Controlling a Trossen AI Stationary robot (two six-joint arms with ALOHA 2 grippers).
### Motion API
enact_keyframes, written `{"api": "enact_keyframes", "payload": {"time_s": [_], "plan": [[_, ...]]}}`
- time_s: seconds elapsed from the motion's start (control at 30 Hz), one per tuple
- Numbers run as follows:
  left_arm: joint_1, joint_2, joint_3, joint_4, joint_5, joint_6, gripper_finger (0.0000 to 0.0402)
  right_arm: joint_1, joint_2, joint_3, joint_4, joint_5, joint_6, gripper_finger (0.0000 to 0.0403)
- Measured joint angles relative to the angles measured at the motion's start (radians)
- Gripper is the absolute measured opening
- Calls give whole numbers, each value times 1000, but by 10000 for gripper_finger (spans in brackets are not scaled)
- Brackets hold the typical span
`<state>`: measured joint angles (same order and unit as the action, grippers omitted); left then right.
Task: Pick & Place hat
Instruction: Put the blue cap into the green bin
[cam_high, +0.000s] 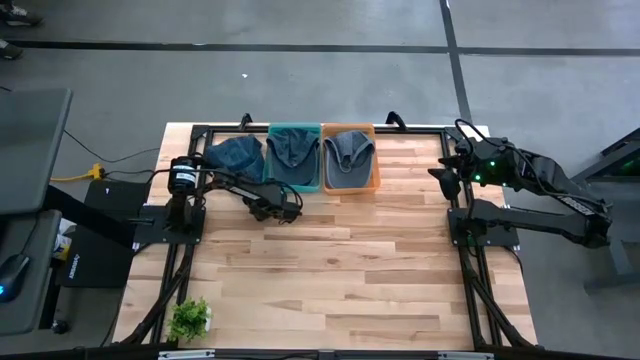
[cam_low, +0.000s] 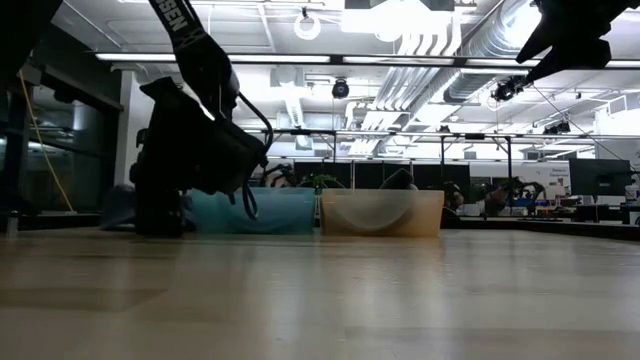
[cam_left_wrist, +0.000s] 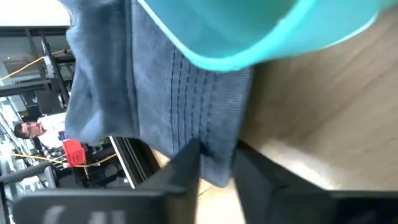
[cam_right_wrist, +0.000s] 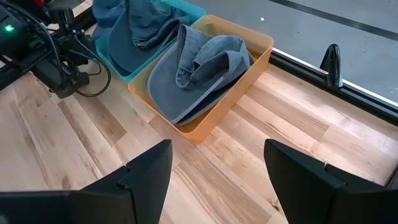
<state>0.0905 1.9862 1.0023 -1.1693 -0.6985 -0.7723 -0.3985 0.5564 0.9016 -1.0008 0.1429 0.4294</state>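
So the left gripper (cam_high: 287, 211) sat upper left of centre in the high view, just in front of the teal bin (cam_high: 296, 157); its fingers (cam_left_wrist: 186, 163) were closing around the edge of a blue denim hat (cam_left_wrist: 155, 93), which lay on the table (cam_high: 340, 260) left of that bin; another hat (cam_right_wrist: 199, 68) sat in the orange bin (cam_right_wrist: 249, 74); the right gripper (cam_right_wrist: 214, 180) hung at upper right, fingers spread wide.

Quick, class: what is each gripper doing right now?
Left gripper: closing on the blue hat's brim.
Right gripper: open, holding nothing.
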Motion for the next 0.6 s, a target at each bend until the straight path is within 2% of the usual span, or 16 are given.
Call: {"api": "enact_keyframes", "payload": {"time_s": [0.07, 0.13, 0.27, 0.37, 0.6], "plan": [[0, 0, 0, -8, 3, 1, 38, 0, 0, 0, 0, 0, 0, 249], [0, 1, 0, -16, 3, -1, 15, 0, 0, 0, 0, 0, 3, 249], [-8, 2, 0, -45, 15, -6, 19, 0, 0, 0, 1, 0, 8, 249], [-20, 3, 9, -87, 30, -18, 8, 0, 0, 0, 2, 0, 8, 249], [-50, 8, 84, -185, 37, -43, 5, 0, 0, 0, 3, 0, 8, 249]]}}
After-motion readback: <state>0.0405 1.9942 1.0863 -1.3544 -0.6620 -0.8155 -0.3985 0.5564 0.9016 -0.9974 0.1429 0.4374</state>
